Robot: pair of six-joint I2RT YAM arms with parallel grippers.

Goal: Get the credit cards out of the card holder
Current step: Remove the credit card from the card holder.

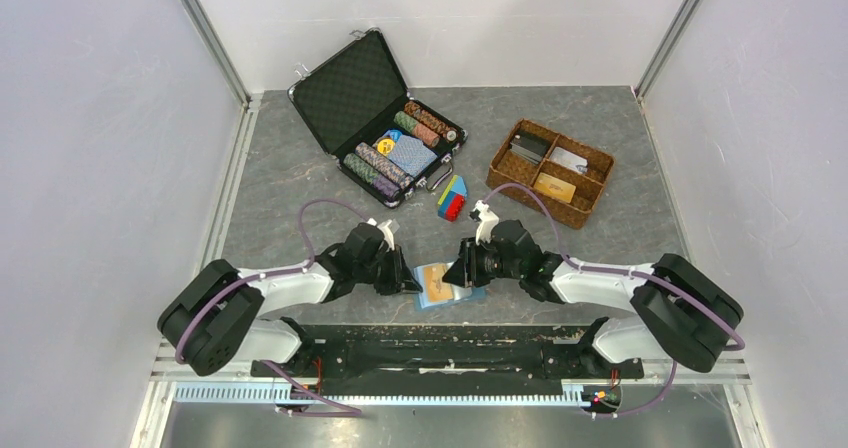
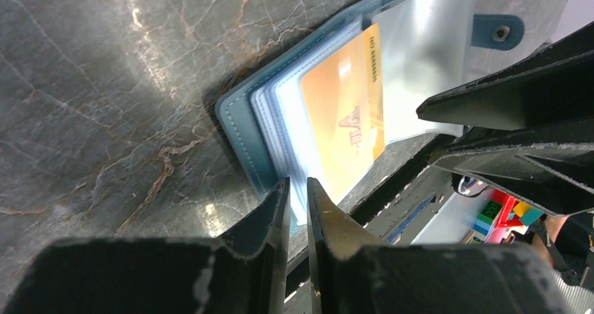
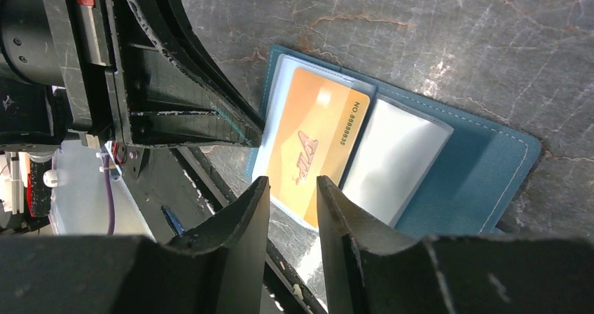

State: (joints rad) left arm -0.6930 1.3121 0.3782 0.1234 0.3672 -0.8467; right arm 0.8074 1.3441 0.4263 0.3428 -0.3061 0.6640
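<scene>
The light-blue card holder [image 1: 468,294] lies open on the grey table between both grippers, near the front edge. An orange-yellow credit card [image 1: 436,283] sits in a clear sleeve on top. In the left wrist view, my left gripper [image 2: 298,189] is pinched on the near corner of the holder's clear sleeves [image 2: 284,128], beside the card [image 2: 343,118]. In the right wrist view, my right gripper [image 3: 293,186] is slightly open, its tips just over the near edge of the card [image 3: 315,146] and the holder [image 3: 476,174]. No greyish card shows in the holder.
An open black chip case [image 1: 385,118] stands at the back centre. A brown wicker tray [image 1: 592,190] with cards is at the back right. A stack of coloured blocks [image 1: 452,198] lies just behind the grippers. The black mounting rail [image 1: 440,348] runs along the table's front edge.
</scene>
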